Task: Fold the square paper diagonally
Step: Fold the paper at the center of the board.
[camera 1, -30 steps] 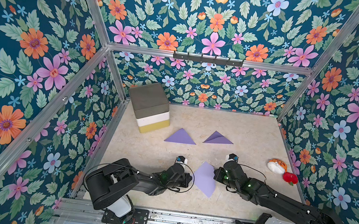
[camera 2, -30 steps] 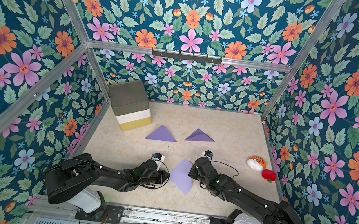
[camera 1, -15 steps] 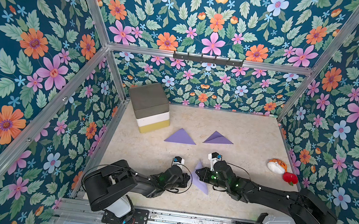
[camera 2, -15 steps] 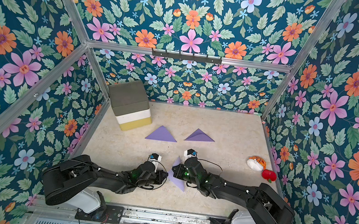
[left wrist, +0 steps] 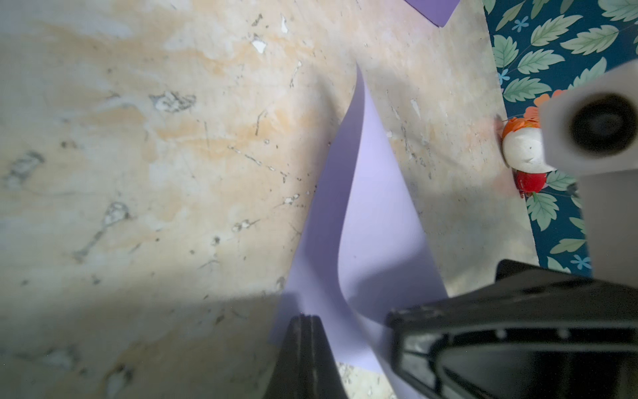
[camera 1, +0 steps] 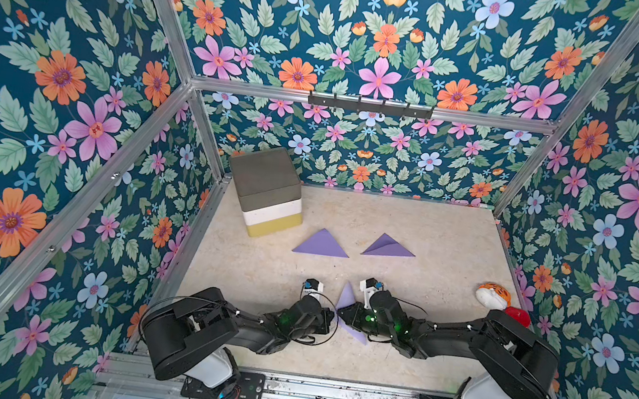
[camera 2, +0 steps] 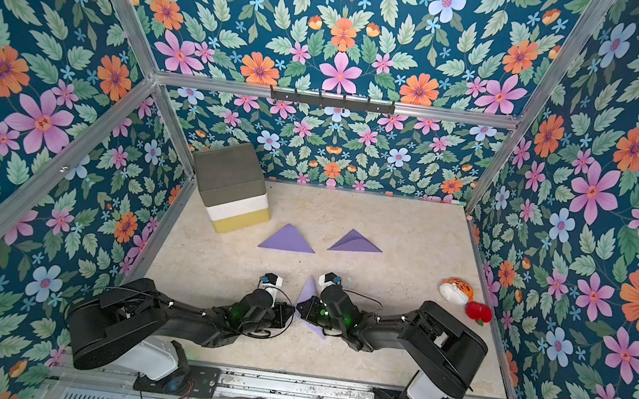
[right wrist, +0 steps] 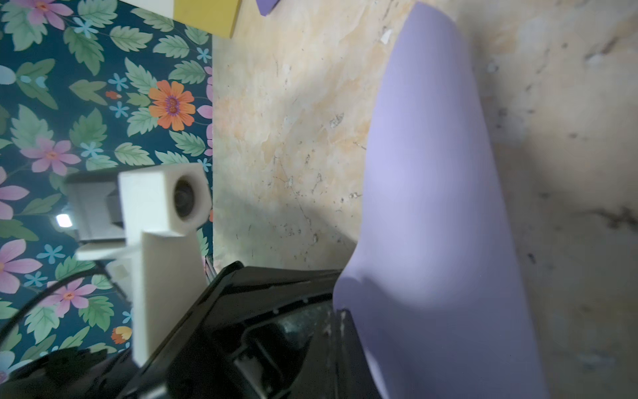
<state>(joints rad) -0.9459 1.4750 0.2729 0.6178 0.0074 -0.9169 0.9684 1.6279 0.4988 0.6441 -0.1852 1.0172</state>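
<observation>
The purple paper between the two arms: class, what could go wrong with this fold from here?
1. The purple paper arches in a loose, uncreased loop from the right gripper; released now, it would probably spring open.
2. The left gripper, shut, rests only at one corner; the sheet might slide and the fold land skewed.

The beige tabletop [camera 1: 431, 232] bore stacked foam blocks [camera 1: 268, 189] in a back corner, two folded purple triangles [camera 1: 322, 243], a curled purple sheet [camera 1: 347, 296] near the front, and a tiger toy [camera 1: 491, 295] beside a red toy [camera 1: 517, 316].
</observation>
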